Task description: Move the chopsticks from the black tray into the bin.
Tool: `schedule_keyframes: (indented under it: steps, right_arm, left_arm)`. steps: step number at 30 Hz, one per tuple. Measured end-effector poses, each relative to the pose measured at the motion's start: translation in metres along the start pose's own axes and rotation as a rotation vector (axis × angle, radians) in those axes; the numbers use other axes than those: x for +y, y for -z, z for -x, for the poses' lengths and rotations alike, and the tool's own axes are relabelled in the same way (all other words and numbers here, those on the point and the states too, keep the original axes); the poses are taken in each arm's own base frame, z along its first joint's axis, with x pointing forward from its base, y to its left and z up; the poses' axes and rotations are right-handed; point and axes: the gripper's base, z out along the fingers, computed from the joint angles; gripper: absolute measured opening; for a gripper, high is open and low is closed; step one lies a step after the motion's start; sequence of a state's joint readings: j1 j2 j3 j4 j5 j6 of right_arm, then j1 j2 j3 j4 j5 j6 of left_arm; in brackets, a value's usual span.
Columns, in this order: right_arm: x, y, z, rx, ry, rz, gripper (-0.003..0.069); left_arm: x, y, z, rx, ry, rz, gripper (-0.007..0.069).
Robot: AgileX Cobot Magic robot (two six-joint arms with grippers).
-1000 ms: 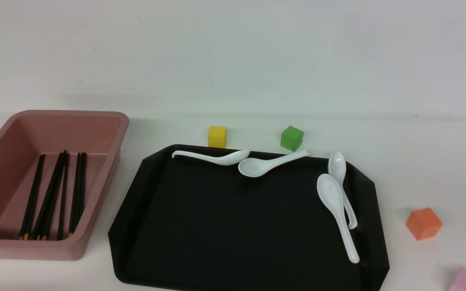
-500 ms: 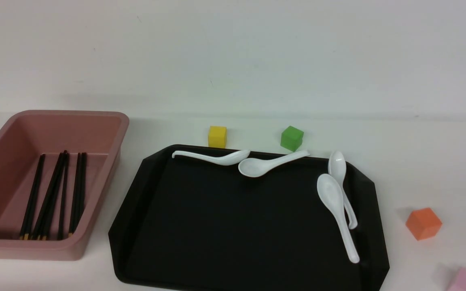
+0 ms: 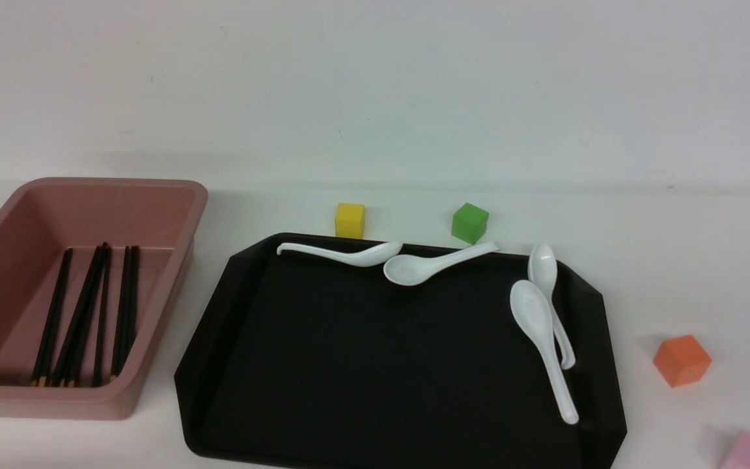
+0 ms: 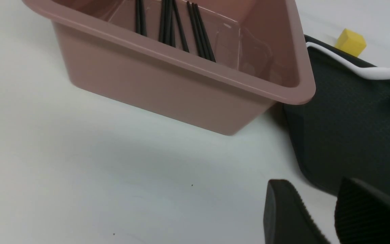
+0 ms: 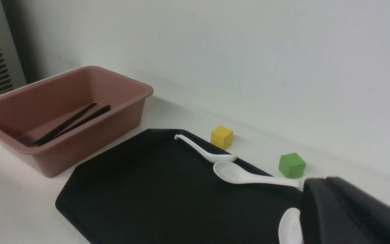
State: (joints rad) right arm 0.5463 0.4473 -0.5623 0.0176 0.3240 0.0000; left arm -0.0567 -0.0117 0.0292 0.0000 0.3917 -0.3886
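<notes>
Several black chopsticks [image 3: 88,312] with gold tips lie together in the pink bin [image 3: 176,215] at the left. They also show in the left wrist view [image 4: 168,20] and the right wrist view [image 5: 69,123]. The black tray [image 3: 375,365] holds no chopsticks, only white spoons. Neither gripper shows clearly in the front view. My left gripper [image 4: 313,185] is open and empty, low over the table in front of the bin and the tray [image 4: 350,118]. My right gripper [image 5: 320,184] is shut with nothing in it, off the tray's [image 5: 154,189] near right side.
Several white spoons lie on the tray, two along its far rim [image 3: 342,253] [image 3: 437,260] and two at its right side [image 3: 544,339]. A yellow cube [image 3: 349,219] and a green cube [image 3: 469,223] stand behind the tray. An orange cube [image 3: 681,360] and a pink cube [image 3: 749,451] stand at the right.
A small dark sliver has come into the front view's right edge. The chopsticks, spoons, tray and bin have not moved.
</notes>
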Motion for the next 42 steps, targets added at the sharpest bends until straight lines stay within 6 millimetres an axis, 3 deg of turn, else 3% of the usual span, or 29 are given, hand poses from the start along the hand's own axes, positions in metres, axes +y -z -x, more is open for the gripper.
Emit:
schedule_keyframes:
  steps: [6,14,26,36,42]
  right_arm:
    - [0.000,0.000,-0.001,0.003,0.000,0.000,0.0039]
    - [0.000,-0.003,-0.021,0.044,0.000,-0.001,0.0046]
    - [-0.017,0.021,-0.092,0.041,-0.040,-0.244,0.0064]
    - [-0.022,0.025,-0.155,0.076,-0.066,-0.370,0.0077]
    - [-0.024,0.024,-0.169,0.141,-0.086,-0.407,0.0079]
  left_arm:
    - [0.000,0.000,0.000,0.000,0.000,0.000,0.0239]
    - [0.000,0.000,0.000,0.000,0.000,0.000,0.0239]
    - [0.000,0.000,0.000,0.000,0.000,0.000,0.0239]
    - [0.000,0.000,0.000,0.000,0.000,0.000,0.0239]
    - [0.000,0.000,0.000,0.000,0.000,0.000,0.0238]
